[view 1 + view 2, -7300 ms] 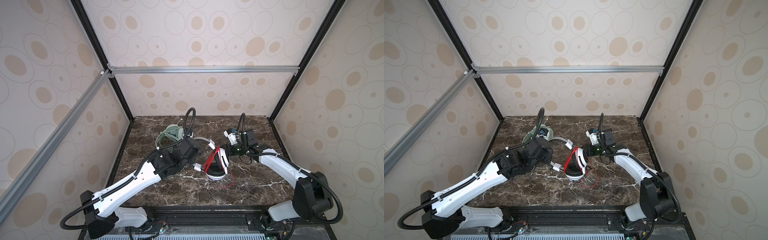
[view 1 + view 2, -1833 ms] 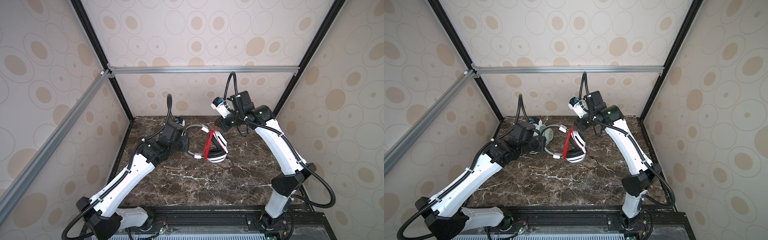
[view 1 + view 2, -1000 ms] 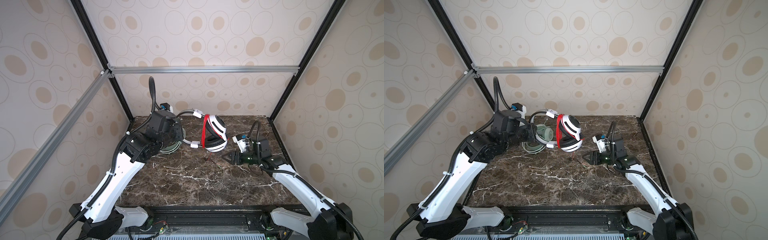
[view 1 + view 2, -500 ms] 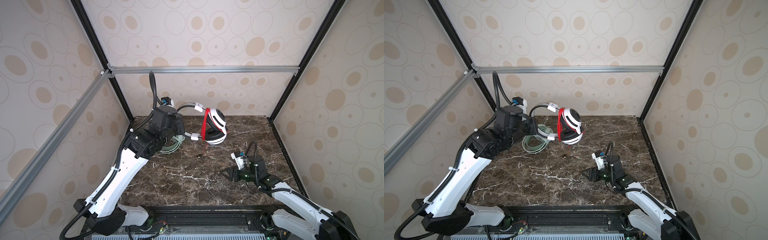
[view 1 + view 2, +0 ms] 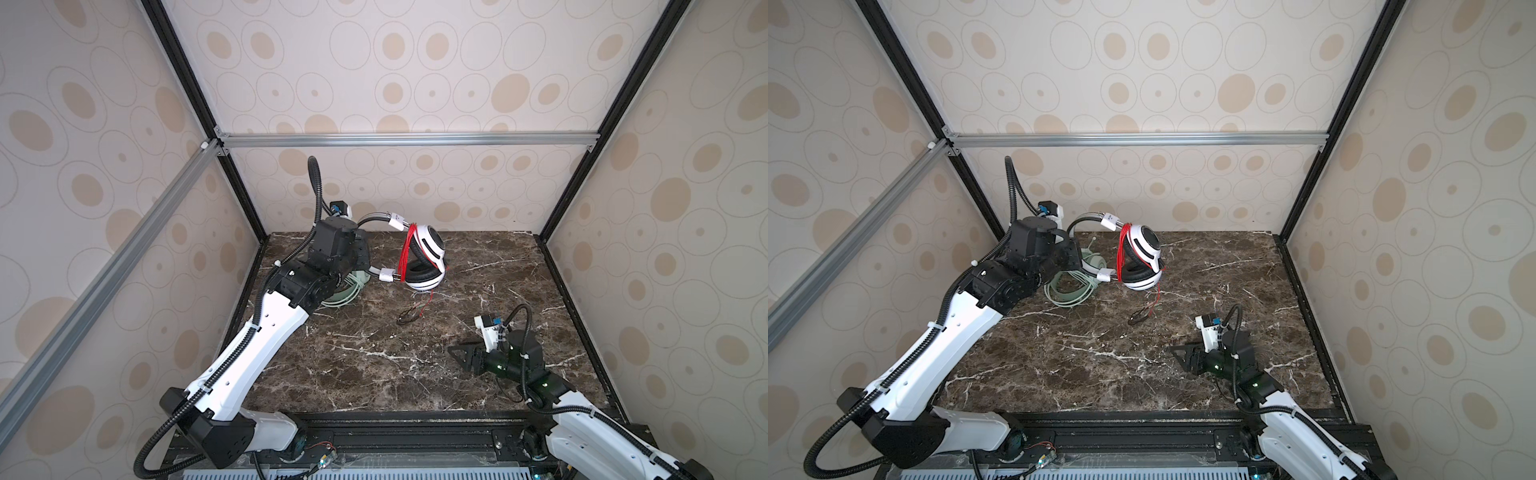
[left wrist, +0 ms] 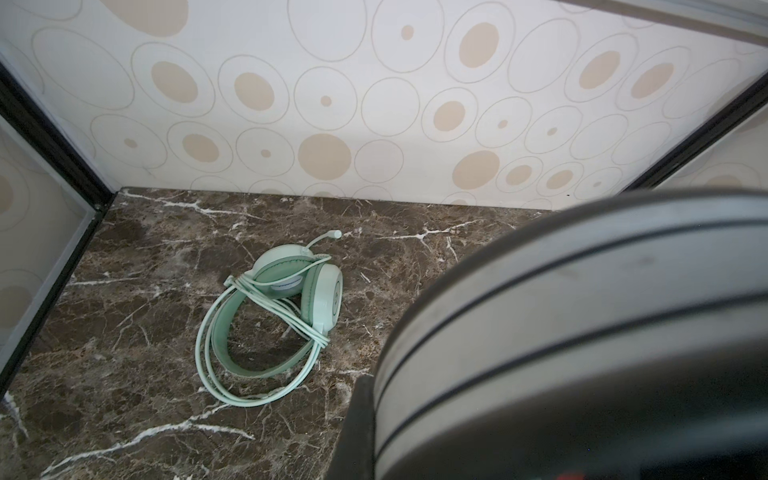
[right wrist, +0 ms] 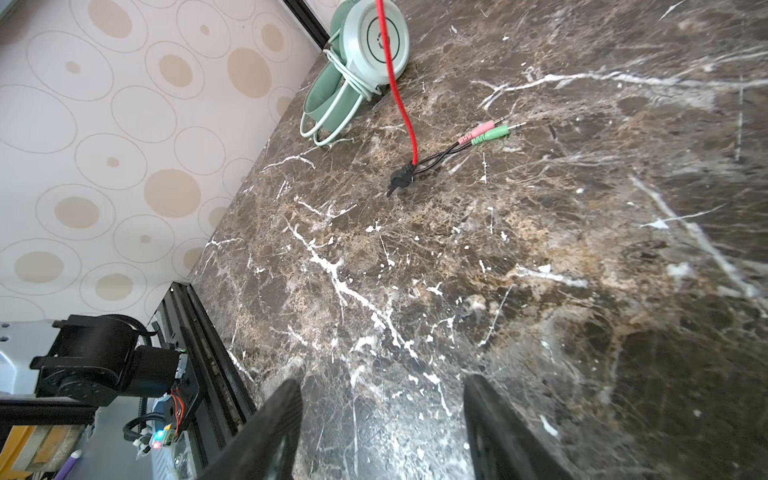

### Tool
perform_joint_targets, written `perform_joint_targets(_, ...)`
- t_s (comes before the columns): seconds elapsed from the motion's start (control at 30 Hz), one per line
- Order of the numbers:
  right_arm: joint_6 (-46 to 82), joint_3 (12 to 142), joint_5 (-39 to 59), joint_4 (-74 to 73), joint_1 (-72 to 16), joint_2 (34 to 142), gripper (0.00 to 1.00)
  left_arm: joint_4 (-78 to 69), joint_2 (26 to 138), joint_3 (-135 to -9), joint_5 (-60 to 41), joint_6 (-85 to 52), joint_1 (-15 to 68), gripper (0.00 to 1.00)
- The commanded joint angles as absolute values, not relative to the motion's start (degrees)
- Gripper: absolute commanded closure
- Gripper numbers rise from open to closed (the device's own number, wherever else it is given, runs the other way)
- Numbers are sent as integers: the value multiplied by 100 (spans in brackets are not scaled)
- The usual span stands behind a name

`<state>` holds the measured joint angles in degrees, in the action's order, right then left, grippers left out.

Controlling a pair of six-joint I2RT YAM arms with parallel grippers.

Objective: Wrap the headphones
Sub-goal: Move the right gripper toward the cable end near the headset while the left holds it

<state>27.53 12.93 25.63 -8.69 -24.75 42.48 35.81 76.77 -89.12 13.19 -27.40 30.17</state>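
Observation:
In both top views my left gripper (image 5: 365,255) (image 5: 1074,254) is shut on the grey headband (image 6: 582,311) of the white-and-black headphones (image 5: 428,249) (image 5: 1144,249), holding them above the back of the table. Their red cable (image 5: 406,253) (image 7: 399,91) is wound round the ear cups. A loose tail hangs down to the pink and green plugs (image 7: 486,133) (image 5: 409,316) lying on the table. The mint-green headphones (image 6: 291,286) (image 5: 1075,286) (image 7: 370,41) lie at the back left with their pale cable wound round them. My right gripper (image 5: 455,353) (image 5: 1177,351) (image 7: 380,415) stands open and empty, low at the front right.
The dark marble table (image 5: 374,374) is closed in by patterned walls on three sides with black frame posts at the corners. My left arm reaches over part of the mint-green headphones in a top view. A black rail runs along the table's front edge (image 5: 395,428).
My right arm has drawn back toward the front right and sunk lower, still open. The left gripper has kept the white-and-black headphones raised at the back, shifting them only slightly.

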Motion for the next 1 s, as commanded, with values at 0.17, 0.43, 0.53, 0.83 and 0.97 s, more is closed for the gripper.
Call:
perform_joint_targets(0.17, 2872, 1301, 2375, -1347, -2516, 4514, 35, 2745, 7266, -8792, 686, -2996, 2477, 100)
perform_joint_targets(0.43, 2744, 2132, 2608, -2534, -2724, 6706, 36, 2703, 7281, -8717, 467, -2993, 2408, 100)
perform_joint_targets(0.53, 2350, 2472, 2057, -3103, -3176, 7310, 35, 2721, 7346, -8707, 501, -2965, 2406, 100)
perform_joint_targets(0.83, 2174, 4211, 1645, -3630, -3645, 9842, 35, 2671, 7270, -8637, 388, -2999, 2415, 100)
perform_joint_targets(0.97, 2014, 4456, 1007, -3489, -3660, 10172, 33, 2699, 7224, -8636, 527, -2930, 2408, 100)
